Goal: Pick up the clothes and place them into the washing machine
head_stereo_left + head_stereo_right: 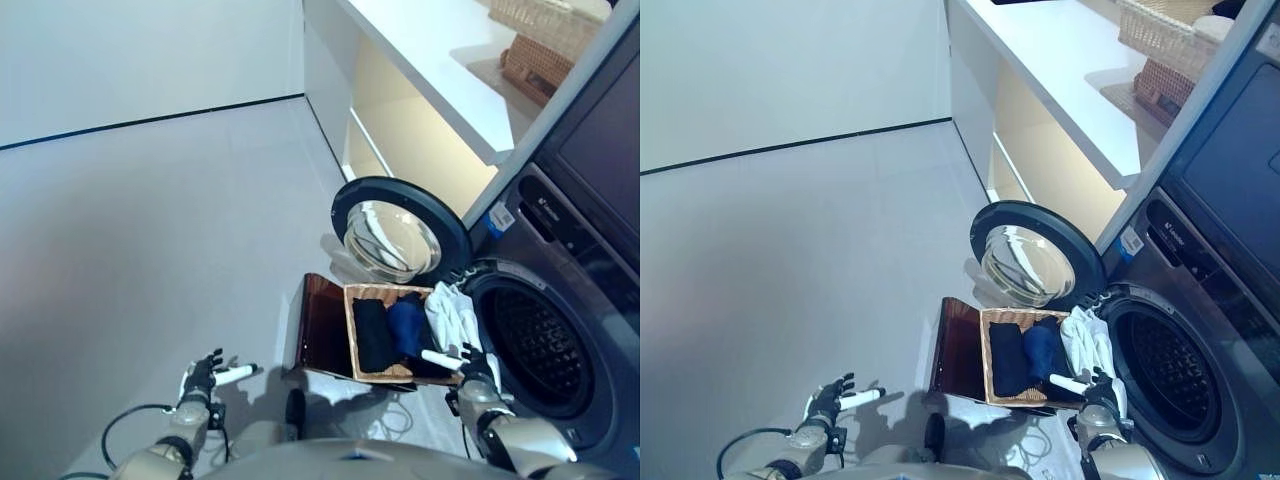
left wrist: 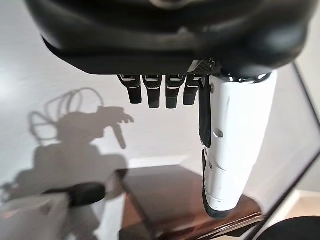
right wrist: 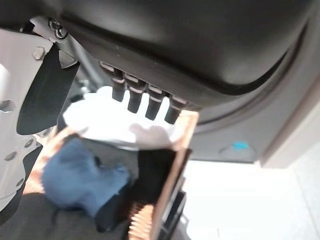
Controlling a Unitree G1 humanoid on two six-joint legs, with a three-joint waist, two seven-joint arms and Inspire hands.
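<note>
We find the clothes in a wicker basket [image 1: 350, 330] on a small brown table, just beside the open washing machine [image 1: 545, 350]: a black garment [image 1: 373, 335], a blue one [image 1: 407, 325] and a white one [image 1: 450, 315] nearest the drum. They look soft, light and floppy, so we would pinch a bunched fold of the white piece. Our right hand [image 1: 475, 372] hovers over it, fingers released; our left hand [image 1: 205, 378] hangs relaxed, empty.
</note>
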